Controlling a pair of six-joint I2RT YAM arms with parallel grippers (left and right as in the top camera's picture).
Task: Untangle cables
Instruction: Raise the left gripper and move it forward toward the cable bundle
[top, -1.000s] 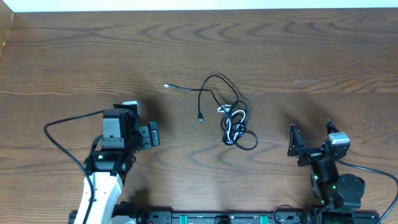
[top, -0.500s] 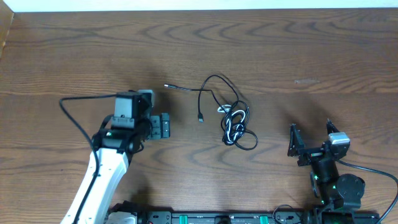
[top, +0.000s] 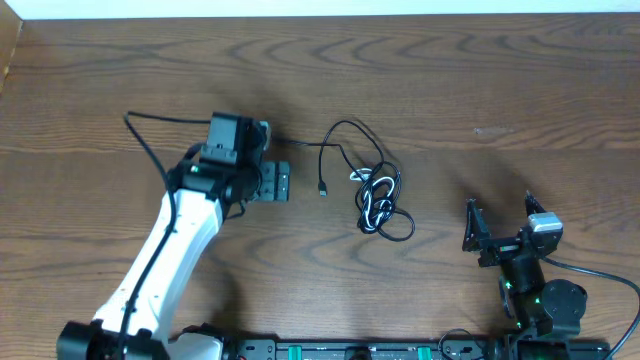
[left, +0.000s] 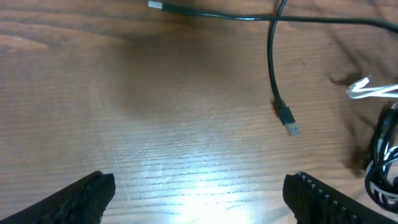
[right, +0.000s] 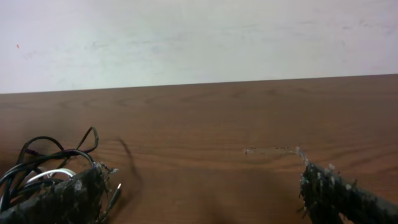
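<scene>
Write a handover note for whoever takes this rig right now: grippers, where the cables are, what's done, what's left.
Left gripper: open, empty, over bare table just left of the black cable's loose plug.
Right gripper: open, empty, off to the right of both cables, touching nothing.
Cables: the black cable and white cable are knotted together mid-table; the black one's ends trail out to the left.
Done: nothing yet.
Left: grasp the cables and pull them apart.
</scene>
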